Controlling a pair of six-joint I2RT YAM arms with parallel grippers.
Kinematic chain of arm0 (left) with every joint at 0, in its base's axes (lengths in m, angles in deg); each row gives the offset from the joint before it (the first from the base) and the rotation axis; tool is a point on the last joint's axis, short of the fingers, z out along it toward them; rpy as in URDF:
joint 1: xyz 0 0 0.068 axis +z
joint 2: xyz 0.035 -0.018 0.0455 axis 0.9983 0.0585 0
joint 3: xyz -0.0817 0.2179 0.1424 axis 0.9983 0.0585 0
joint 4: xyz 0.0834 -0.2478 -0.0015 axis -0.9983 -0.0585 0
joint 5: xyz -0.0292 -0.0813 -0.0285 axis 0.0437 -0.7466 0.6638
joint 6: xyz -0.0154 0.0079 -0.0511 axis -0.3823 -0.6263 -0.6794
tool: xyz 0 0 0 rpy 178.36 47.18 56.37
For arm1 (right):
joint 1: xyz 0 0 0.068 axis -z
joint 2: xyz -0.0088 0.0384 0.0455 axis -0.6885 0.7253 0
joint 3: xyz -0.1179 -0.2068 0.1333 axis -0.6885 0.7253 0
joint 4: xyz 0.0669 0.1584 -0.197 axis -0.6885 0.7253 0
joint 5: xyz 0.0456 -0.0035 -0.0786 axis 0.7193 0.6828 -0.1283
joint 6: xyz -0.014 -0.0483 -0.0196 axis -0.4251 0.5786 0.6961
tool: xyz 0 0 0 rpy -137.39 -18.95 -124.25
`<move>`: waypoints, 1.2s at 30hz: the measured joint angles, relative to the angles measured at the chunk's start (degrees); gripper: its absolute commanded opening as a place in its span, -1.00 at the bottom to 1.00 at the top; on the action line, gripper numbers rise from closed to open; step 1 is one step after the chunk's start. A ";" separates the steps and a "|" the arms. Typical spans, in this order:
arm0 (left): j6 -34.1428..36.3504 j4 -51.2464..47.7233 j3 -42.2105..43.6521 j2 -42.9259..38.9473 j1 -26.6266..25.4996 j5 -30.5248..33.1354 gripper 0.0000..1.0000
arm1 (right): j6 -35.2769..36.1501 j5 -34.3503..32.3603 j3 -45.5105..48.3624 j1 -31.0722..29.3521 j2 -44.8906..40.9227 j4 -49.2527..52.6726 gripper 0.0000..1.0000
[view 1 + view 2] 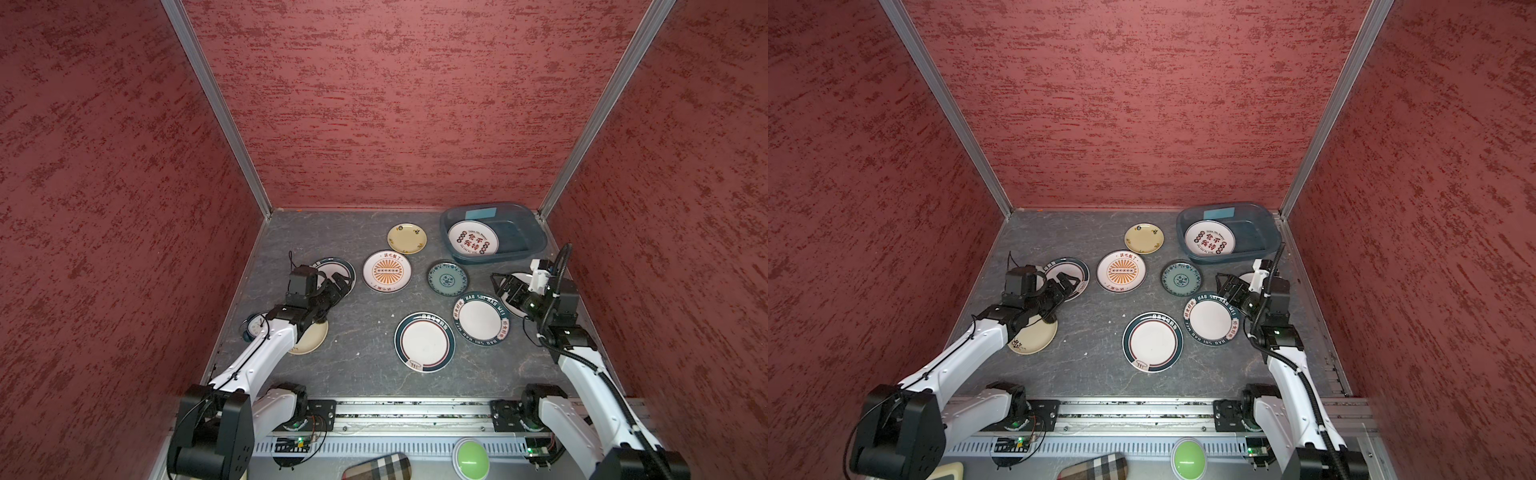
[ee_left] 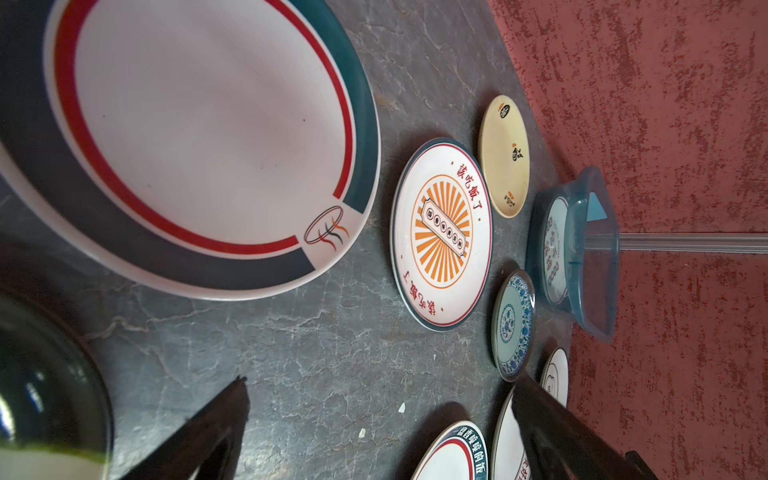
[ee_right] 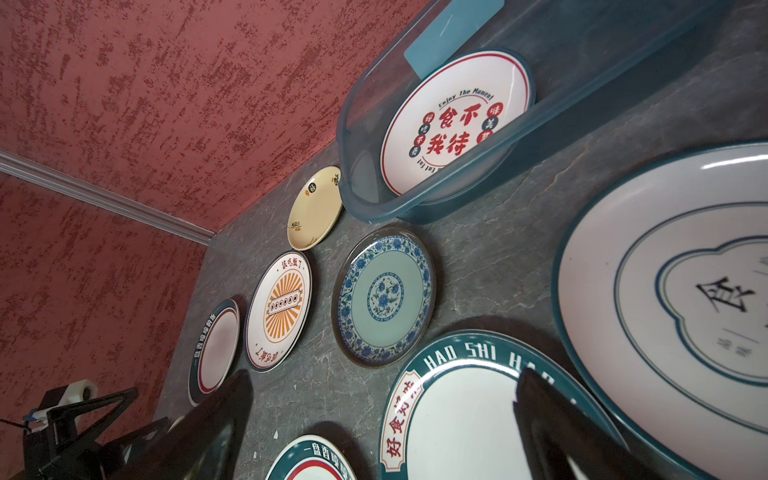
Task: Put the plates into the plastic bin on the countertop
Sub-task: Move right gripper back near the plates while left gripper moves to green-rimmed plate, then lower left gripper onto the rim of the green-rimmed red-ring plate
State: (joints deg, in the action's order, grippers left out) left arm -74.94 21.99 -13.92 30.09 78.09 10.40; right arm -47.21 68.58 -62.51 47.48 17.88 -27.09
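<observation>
L gripper (image 1: 343, 284): I see jaws spread wide, empty, close by white round plate with teal-and-red rim (image 2: 208, 124) near left edge of dark grey stone-look countertop (image 1: 353, 332) | R gripper (image 1: 505, 286): jaws spread, empty, near white quatrefoil plate (image 3: 665, 291), right edge | translucent blue-grey plastic bin (image 1: 536, 232), far right corner: one white red-character plate (image 1: 473, 243) inside

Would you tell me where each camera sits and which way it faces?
Both top views: high, near side, looking down on the countertop; left gripper and right gripper show.
Left wrist: low, facing the plastic bin; its open fingertips show.
Right wrist: low, facing the plastic bin; its open fingertips show.
Shared: the sunburst plate.
</observation>
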 measured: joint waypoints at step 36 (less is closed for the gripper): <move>-16.02 6.58 0.46 14.62 -1.62 4.24 0.55 | -0.42 3.89 1.70 0.00 6.51 -5.46 0.98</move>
State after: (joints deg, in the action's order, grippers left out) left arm -90.96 28.57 -13.46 44.71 76.47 14.64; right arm -47.62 72.47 -60.80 47.48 24.39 -32.56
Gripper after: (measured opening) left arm 0.805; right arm 0.990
